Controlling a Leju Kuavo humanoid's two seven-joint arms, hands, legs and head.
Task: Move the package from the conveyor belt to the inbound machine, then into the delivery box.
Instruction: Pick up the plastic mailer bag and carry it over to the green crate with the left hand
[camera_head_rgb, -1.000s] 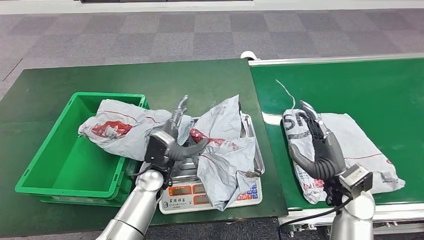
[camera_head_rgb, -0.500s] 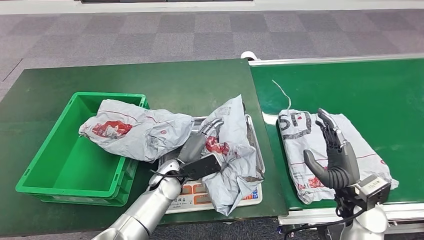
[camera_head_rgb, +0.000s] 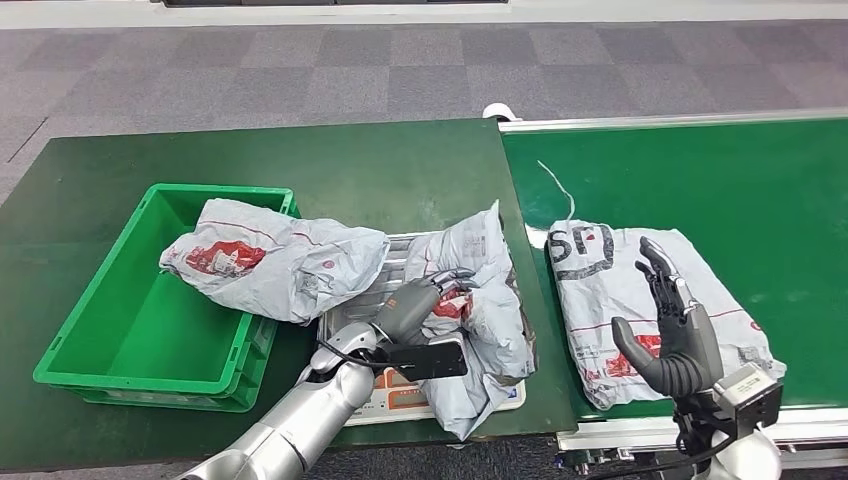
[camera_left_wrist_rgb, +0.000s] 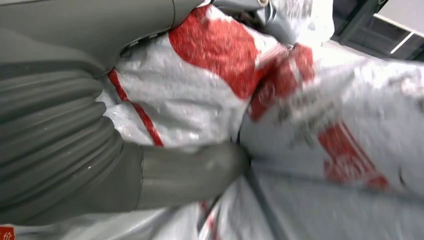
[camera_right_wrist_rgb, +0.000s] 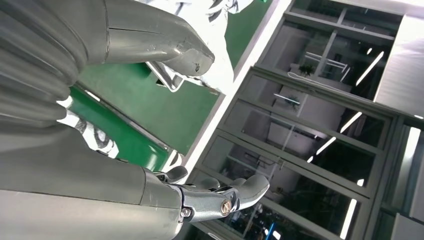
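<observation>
Three grey plastic mailer bags with red print lie across the scene. One crumpled package (camera_head_rgb: 475, 300) sits on the metal tray of the scale (camera_head_rgb: 400, 395), the inbound machine, standing up in a peak with its long axis running from the near edge of the table away toward the far side. Its film is wrinkled and glossy. The left hand (camera_head_rgb: 425, 300) lies against its left flank, fingers (camera_head_rgb: 455, 276) curled onto the red-printed patch; in the left wrist view the thumb (camera_left_wrist_rgb: 195, 172) presses into a fold of the bag, so the hand grips the package.

A second bag (camera_head_rgb: 275, 258) lies half inside the green plastic bin (camera_head_rgb: 140, 360), the delivery box, its right end draped over the bin's right rim toward the scale. The bin is rectangular with smooth moulded walls.

A third, flatter bag (camera_head_rgb: 600, 290) lies on the green conveyor belt (camera_head_rgb: 720, 180), just beside the belt's left edge, long axis running near to far. The right hand (camera_head_rgb: 675, 325) hovers above its near end, fingers spread and upright, holding nothing. Both bin and scale stand on a dark green table (camera_head_rgb: 300, 165).
</observation>
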